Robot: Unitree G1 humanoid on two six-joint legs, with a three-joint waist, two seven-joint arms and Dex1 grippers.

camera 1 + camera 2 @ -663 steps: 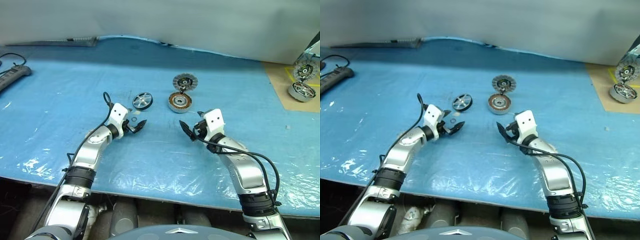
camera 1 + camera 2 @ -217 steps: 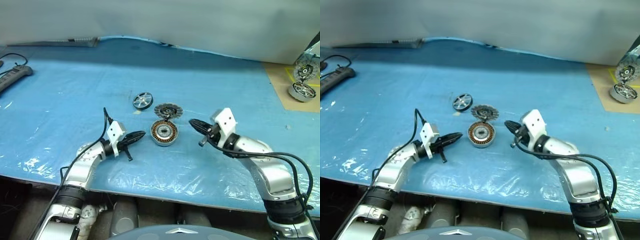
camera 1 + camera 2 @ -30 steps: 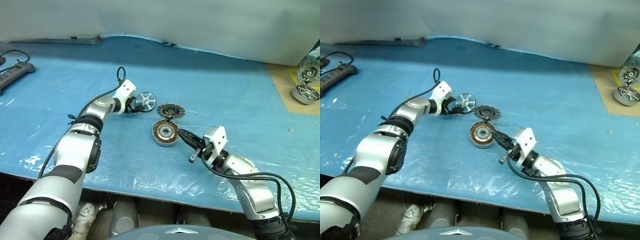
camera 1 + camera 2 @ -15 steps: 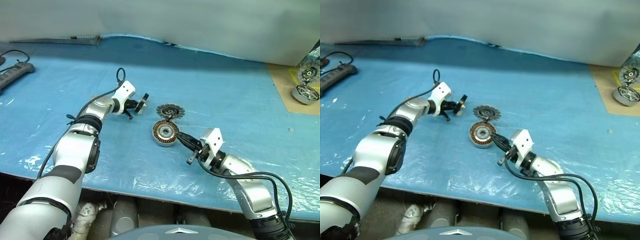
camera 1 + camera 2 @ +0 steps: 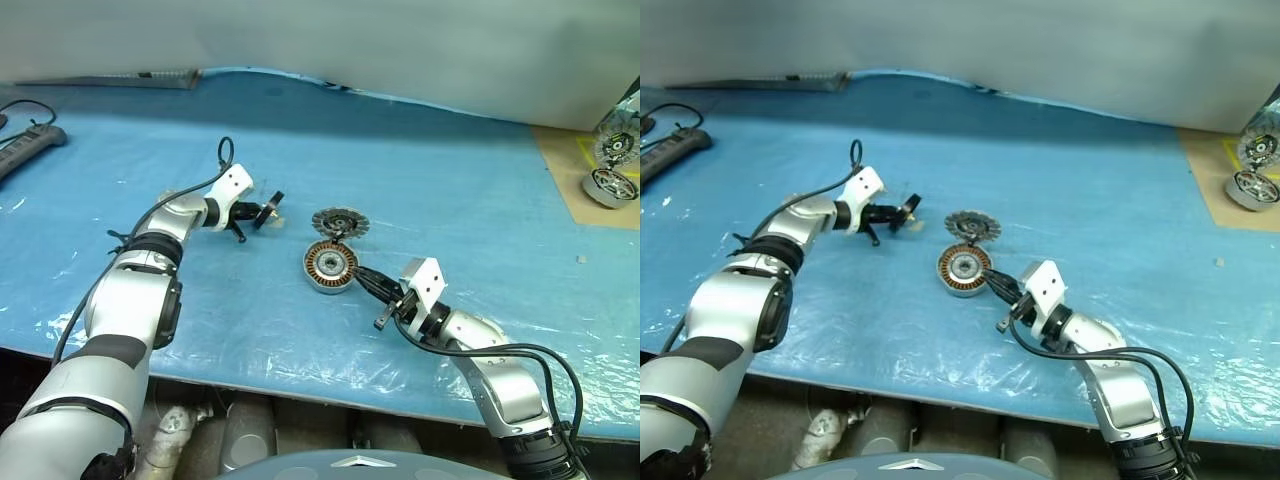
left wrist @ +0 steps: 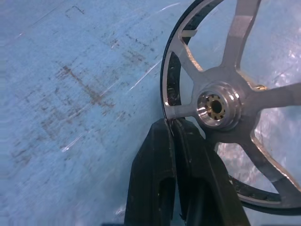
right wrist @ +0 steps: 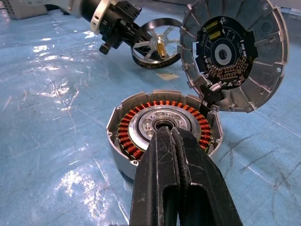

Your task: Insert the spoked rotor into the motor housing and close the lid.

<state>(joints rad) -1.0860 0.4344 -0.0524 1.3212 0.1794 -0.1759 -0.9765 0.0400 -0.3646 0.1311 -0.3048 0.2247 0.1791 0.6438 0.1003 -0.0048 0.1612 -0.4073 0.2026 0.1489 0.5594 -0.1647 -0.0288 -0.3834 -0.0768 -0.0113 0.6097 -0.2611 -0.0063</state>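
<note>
My left gripper [image 5: 258, 212] is shut on the dark rim of the spoked rotor [image 5: 270, 209] and holds it tilted on edge, left of the other parts. The left wrist view shows both black fingers [image 6: 155, 179] pinching that rim beside the silver hub [image 6: 218, 106]. The motor housing [image 5: 330, 267] sits open on the blue mat, its copper windings [image 7: 127, 134] showing. The lid [image 5: 340, 221] leans tilted against the housing's far rim, circuit face [image 7: 230, 52] toward me. My right gripper [image 7: 165, 132] is shut and empty, its tips at the housing's near right rim.
One open silver motor stands on a brown board at the far right. A power strip [image 5: 25, 150] lies at the far left, and a dark bar [image 5: 110, 80] runs along the back edge. Blue plastic sheeting covers the table [image 5: 209, 310].
My left gripper shut on the rotor's rim, tipped the wheel up from flat onto its edge and carried it a little to the left. The right arm moved to the motor housing.
</note>
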